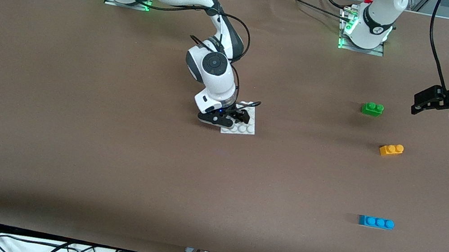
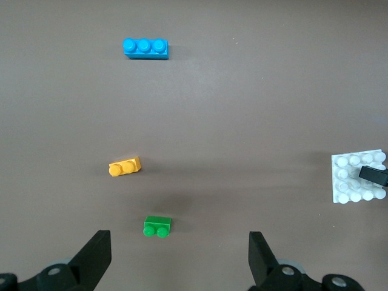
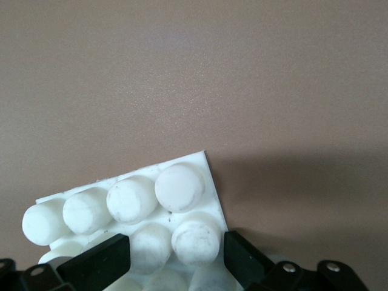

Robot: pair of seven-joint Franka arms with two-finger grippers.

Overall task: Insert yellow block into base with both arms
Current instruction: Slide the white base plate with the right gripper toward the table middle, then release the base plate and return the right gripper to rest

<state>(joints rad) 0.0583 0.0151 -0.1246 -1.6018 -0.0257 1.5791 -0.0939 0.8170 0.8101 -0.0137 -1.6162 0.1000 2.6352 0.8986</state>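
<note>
The yellow block [image 1: 391, 150] lies on the table toward the left arm's end, also in the left wrist view [image 2: 125, 167]. The white studded base [image 1: 246, 129] lies at mid-table, also in the left wrist view [image 2: 350, 180]. My right gripper [image 1: 235, 118] is down on the base [image 3: 200, 167]; in its own wrist view [image 3: 173, 257] it is part open on the base, with two studs between its fingers and one finger against the plate's edge. My left gripper [image 1: 432, 113] hangs open and empty over the table beside the green brick, with wide-spread fingers in its own view [image 2: 179, 242].
A green two-stud brick [image 1: 372, 108] lies farther from the front camera than the yellow block, also in the left wrist view [image 2: 157, 226]. A blue three-stud brick [image 1: 376, 222] lies nearer the front camera, also in that view [image 2: 145, 48]. Cables hang at the table's front edge.
</note>
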